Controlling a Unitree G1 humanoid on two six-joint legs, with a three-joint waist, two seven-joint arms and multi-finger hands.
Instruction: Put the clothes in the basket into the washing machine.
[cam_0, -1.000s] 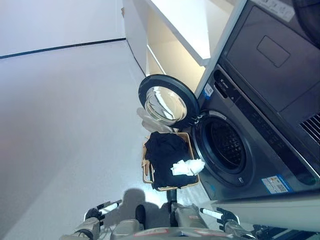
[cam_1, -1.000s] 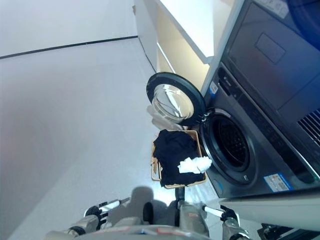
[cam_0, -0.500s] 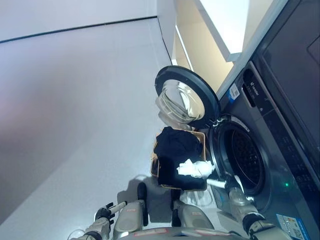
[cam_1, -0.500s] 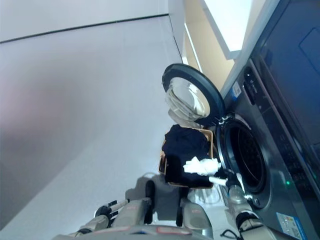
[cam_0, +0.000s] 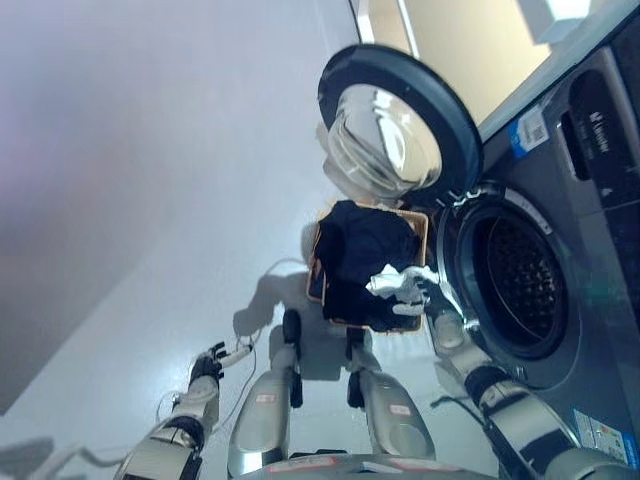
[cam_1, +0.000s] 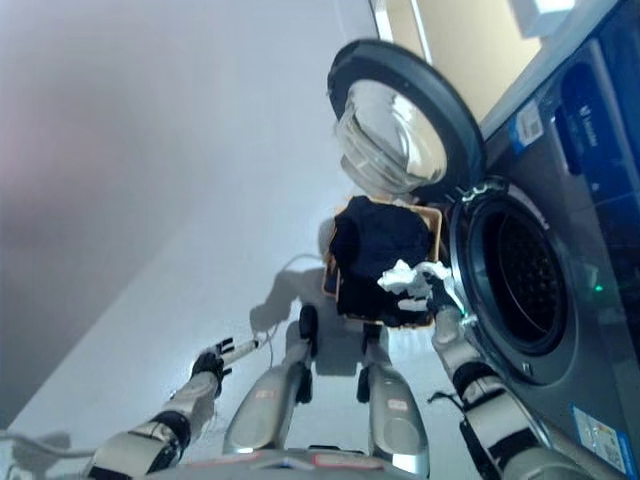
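A wicker basket (cam_0: 422, 228) stands on the floor in front of the washing machine (cam_0: 590, 230). It holds a heap of dark clothes (cam_0: 362, 250) with a white cloth (cam_0: 392, 284) on top at its near right. The machine's round door (cam_0: 400, 118) stands open, just beyond the basket. The drum opening (cam_0: 515, 285) is right of the basket. My right hand (cam_0: 422, 297) is at the white cloth and touches it; its white fingertips blend with the cloth, so the grip is unclear. My left hand (cam_0: 208, 366) hangs low at the left, fingers straight and empty.
A beige cabinet (cam_0: 470, 50) stands beyond the machine at the top right. The open door stands just beyond the far end of the basket. Pale floor (cam_0: 150, 200) stretches to the left of the basket.
The camera has tilted down and closer to the basket. My right hand has come from near the drum rim onto the white cloth. The left hand stays low at the left.
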